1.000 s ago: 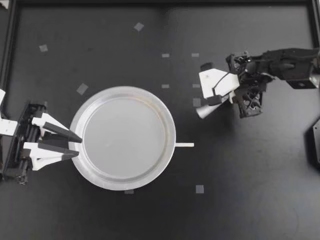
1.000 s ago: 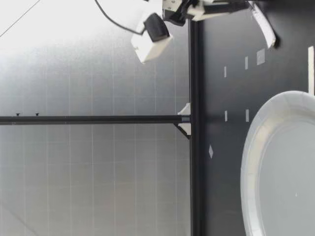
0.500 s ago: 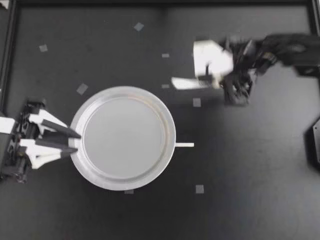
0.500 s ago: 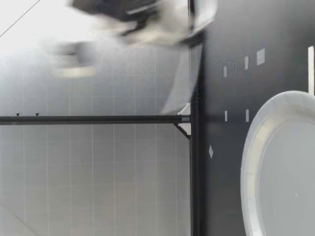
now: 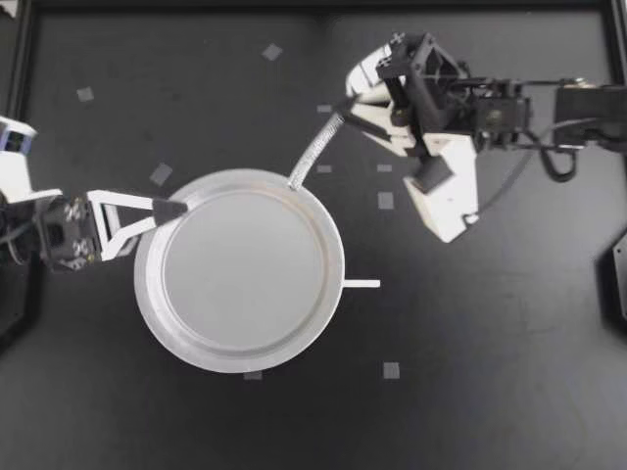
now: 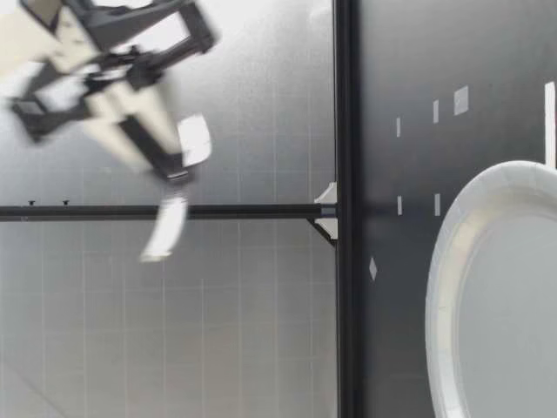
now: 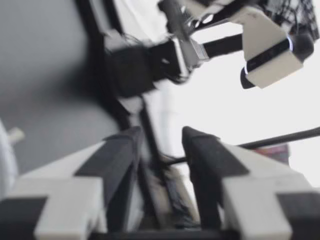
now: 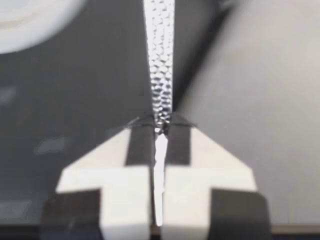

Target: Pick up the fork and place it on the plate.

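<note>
"One fork (image 5: pixel 315 150). Where is it?"

"In my right gripper (image 5: pixel 345 110), pinched near its middle. The right wrist view shows both fingers pressed on its dimpled metal from two sides. From there it slants away, and from above one end lies over the rim of the plate (image 5: pixel 245 358). The low view puts it well above the table (image 5: pixel 490 372)."

"And your left gripper (image 5: pixel 178 208)?"

"At the plate's opposite edge, its tip over the rim, holding nothing. The left wrist view shows its fingers (image 7: pixel 120 165) parted by a narrow gap."
</note>
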